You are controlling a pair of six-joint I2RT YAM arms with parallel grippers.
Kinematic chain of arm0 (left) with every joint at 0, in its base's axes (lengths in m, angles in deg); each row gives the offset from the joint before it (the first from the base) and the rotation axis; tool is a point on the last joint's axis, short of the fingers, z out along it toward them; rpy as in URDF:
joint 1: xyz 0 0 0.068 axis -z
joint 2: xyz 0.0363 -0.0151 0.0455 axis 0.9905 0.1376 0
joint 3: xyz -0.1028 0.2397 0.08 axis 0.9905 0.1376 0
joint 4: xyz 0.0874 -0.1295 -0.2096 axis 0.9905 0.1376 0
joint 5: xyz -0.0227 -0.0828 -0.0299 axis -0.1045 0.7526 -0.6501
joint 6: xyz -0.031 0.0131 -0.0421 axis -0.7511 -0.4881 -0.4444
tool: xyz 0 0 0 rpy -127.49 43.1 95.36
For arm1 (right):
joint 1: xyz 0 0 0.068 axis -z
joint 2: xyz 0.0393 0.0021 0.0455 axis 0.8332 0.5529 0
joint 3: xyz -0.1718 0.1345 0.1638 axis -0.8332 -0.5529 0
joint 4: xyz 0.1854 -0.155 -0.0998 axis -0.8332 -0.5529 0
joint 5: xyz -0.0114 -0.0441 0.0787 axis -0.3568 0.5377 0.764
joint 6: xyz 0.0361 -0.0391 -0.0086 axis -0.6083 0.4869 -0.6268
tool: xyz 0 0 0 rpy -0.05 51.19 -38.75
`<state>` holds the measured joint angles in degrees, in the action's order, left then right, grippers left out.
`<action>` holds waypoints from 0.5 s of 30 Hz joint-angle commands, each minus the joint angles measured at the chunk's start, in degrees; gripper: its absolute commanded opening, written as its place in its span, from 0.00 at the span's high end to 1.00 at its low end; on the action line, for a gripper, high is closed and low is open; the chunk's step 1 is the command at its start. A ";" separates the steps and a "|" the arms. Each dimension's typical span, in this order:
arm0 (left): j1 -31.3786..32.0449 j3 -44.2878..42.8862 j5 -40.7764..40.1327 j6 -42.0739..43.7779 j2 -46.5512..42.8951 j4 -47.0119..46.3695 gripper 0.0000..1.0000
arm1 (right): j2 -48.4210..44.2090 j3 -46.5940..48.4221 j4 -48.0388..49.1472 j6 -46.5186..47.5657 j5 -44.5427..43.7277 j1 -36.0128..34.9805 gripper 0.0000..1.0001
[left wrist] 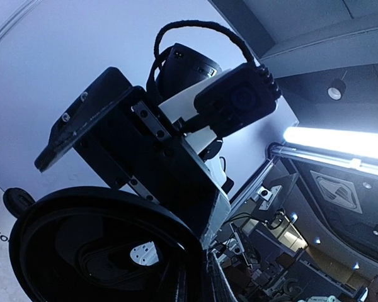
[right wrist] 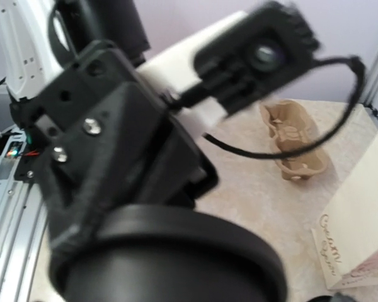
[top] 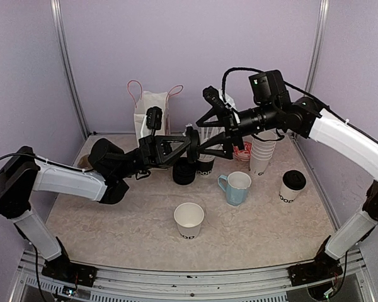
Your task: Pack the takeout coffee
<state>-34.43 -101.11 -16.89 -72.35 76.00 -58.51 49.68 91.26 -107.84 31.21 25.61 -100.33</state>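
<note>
Left fingers [top: 176, 148] clamp the black lid [top: 184, 171]; right fingers [top: 215, 150] wide apart, empty. Next probably: press it onto the lidless cup [top: 189, 220].

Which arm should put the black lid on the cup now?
Probably left. The left fingers are shut on the black lid, while the right fingers stand open, holding nothing. The lidless cup stands on the table nearby.

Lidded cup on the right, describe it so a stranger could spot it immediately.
Start at the blue mug near the middle of the table and look right. A white cup stands there, black print near its base. Unlike the open cup in front of the mug and the plain stack behind, it wears a black lid.
</note>
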 commanded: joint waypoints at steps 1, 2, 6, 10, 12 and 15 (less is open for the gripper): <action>0.04 0.03 -1.92 -5.46 1.99 -10.81 1.00 | 0.04 0.70 -0.45 -0.39 -0.27 -1.86 0.11; -0.03 0.01 -2.34 -5.86 2.48 -11.63 1.00 | -0.13 0.44 -0.46 -0.39 -0.37 -1.89 0.11; 0.04 -0.19 -3.75 -6.51 3.34 -12.92 1.00 | -0.95 -0.96 0.05 -0.38 -0.87 -2.15 0.13; 0.22 -0.60 -4.13 -7.44 3.95 -14.24 1.00 | -0.96 -1.86 0.85 -0.83 -2.24 -2.32 0.17; 0.44 -1.11 -3.97 -8.17 4.55 -14.81 1.00 | -0.65 -1.88 1.20 -1.12 -2.19 -2.37 0.18; 0.78 -1.88 -3.75 -8.39 5.04 -14.76 1.00 | 0.30 -1.13 1.46 -1.88 -1.58 -2.42 0.23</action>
<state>-34.30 -101.31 -20.34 -79.62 79.89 -69.37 49.84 89.73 -107.76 30.81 24.01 -101.82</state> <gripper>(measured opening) 0.067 0.802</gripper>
